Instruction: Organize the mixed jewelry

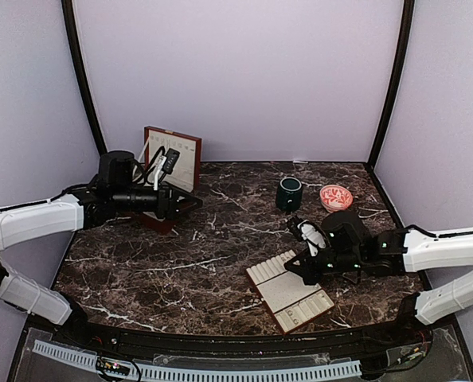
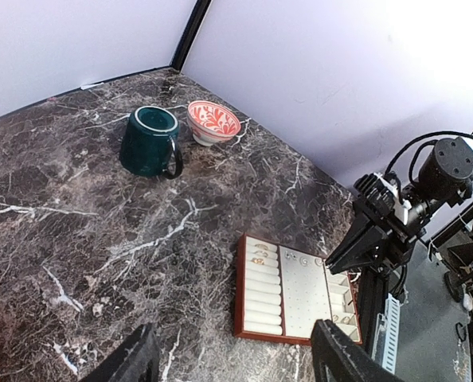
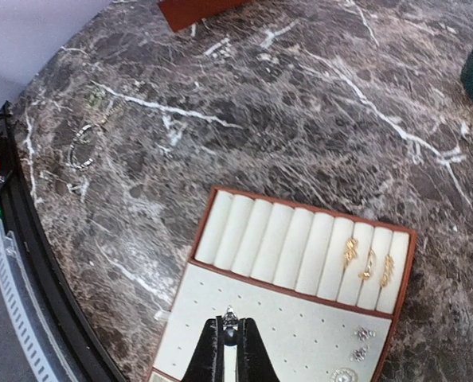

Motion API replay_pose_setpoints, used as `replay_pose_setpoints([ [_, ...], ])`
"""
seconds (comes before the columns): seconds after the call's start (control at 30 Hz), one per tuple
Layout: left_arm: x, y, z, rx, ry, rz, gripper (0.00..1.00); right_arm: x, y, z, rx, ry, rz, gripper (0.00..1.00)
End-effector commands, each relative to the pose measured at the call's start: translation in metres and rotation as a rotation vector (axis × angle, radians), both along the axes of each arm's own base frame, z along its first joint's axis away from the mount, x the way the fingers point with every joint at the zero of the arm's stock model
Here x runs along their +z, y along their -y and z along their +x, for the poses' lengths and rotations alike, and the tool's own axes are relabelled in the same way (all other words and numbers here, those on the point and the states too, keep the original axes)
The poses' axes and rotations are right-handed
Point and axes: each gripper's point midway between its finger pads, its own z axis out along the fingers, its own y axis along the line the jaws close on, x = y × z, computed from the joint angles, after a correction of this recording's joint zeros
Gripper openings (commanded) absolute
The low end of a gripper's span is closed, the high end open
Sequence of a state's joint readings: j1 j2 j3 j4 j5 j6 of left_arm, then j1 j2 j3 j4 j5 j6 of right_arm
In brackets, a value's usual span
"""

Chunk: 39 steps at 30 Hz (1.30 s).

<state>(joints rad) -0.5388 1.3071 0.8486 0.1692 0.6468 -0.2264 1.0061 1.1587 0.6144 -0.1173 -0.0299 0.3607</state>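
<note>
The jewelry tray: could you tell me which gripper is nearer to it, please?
Right. The right gripper hangs over the jewelry tray, shut on a silvery piece; the left gripper is far off by the wooden box.

On my feed the table (image 1: 181,263) is dark brown-black marble, streaked with thin white veins. The mug (image 1: 289,193) is deep green. The bowl (image 1: 335,196) is white with a red leafy pattern. The tray (image 1: 280,290) has a red-brown frame around cream padding, and the wooden box (image 1: 173,159) shows the same red-brown with a cream lining. On the tray's padding I see gold rings (image 3: 369,263) and silvery studs (image 3: 362,334). A silvery bangle (image 3: 84,145) lies on the marble. The arms are white. The left gripper (image 1: 190,204) and right gripper (image 3: 228,326) are black, the right one with a tiny silvery piece (image 3: 230,314) at its tips. The walls (image 1: 236,79) are pale lilac.
</note>
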Motion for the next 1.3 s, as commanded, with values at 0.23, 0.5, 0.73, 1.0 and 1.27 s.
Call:
replay_pose_setpoints([
  [0.23, 0.010, -0.011, 0.002, 0.038, 0.040, 0.018, 0.68, -0.043, 0.032, 0.020, -0.149, -0.024, -0.087, 0.00],
  [0.5, 0.010, -0.010, 0.000, 0.029, 0.031, 0.011, 0.68, -0.055, 0.037, 0.029, -0.179, -0.025, -0.113, 0.00],
  [0.73, 0.008, -0.010, 0.000, 0.026, 0.023, 0.007, 0.68, -0.063, 0.042, 0.035, -0.203, -0.020, -0.150, 0.00],
  [1.0, 0.009, -0.010, 0.000, 0.028, 0.026, 0.007, 0.68, -0.069, 0.047, 0.037, -0.222, -0.017, -0.184, 0.00],
  [1.27, 0.009, -0.010, 0.000, 0.030, 0.029, 0.007, 0.68, -0.075, 0.048, 0.037, -0.223, -0.029, -0.199, 0.00],
])
